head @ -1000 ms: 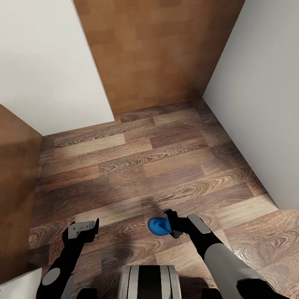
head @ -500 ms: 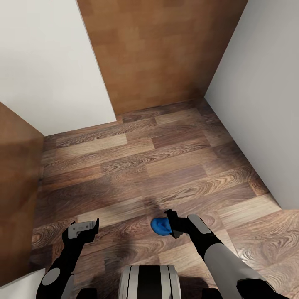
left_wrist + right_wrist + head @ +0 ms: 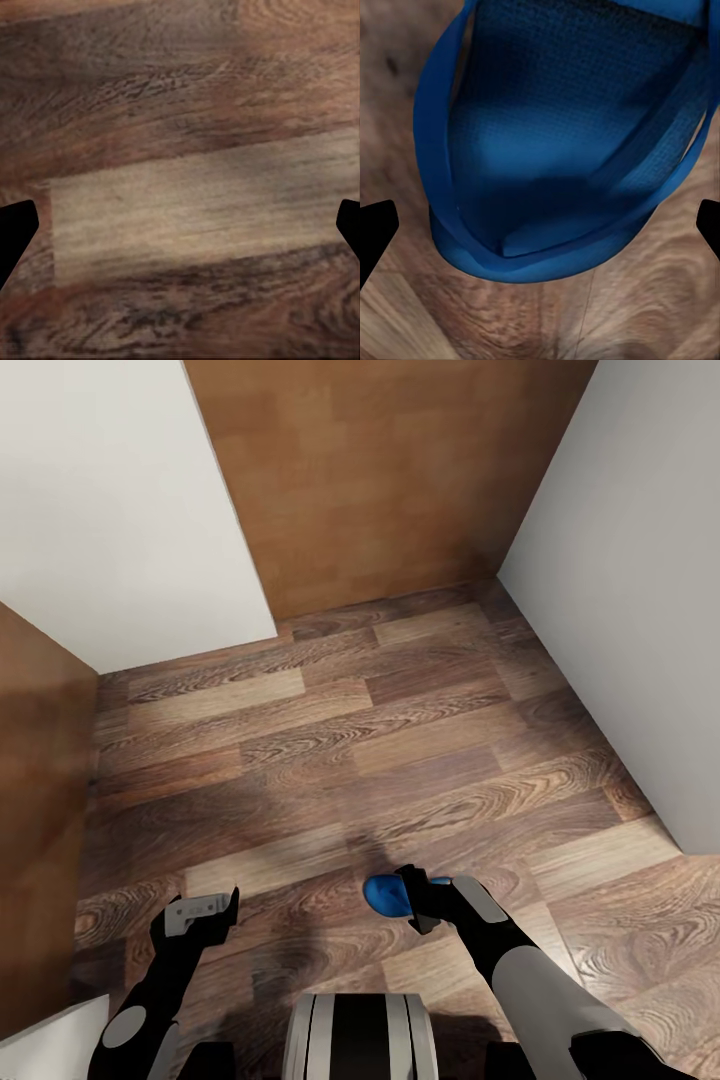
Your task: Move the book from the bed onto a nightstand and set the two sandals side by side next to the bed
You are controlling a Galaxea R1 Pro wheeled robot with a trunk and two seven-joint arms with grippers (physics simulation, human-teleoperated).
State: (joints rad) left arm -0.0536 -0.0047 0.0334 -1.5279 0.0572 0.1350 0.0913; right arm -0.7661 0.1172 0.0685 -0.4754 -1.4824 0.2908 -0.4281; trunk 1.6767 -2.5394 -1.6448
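Blue rubber shows at the right gripper (image 3: 412, 900): one sandal (image 3: 386, 895) lies under it on the wood-plank floor (image 3: 330, 760), sticking out toward the robot's left. Compared with the head view of a second ago, the whole scene has shifted slightly. The white wall (image 3: 110, 530) on the left and the tan wooden panel (image 3: 370, 470) ahead sit a little differently in the frame, while both arms keep the same pose relative to the robot's body. That reads as movement of the base or head, not of the objects. Judged from this, the robot is in transit, moving up to the sandal on the floor; no bed, book or nightstand is in view here.

In the right wrist view the sandal (image 3: 562, 142) lies directly ahead of the camera, between the two dark fingertips (image 3: 375, 229) seen at the frame edges. The tips stand wide of the sandal there and do not visibly touch it. The jaws are not pressed on a strap or edge closer to the palm.

The left gripper (image 3: 200, 913) hangs low over the floor, well apart from the sandal. Its fingertips (image 3: 13, 229) are spread apart with nothing between them but bare floor (image 3: 187, 210).
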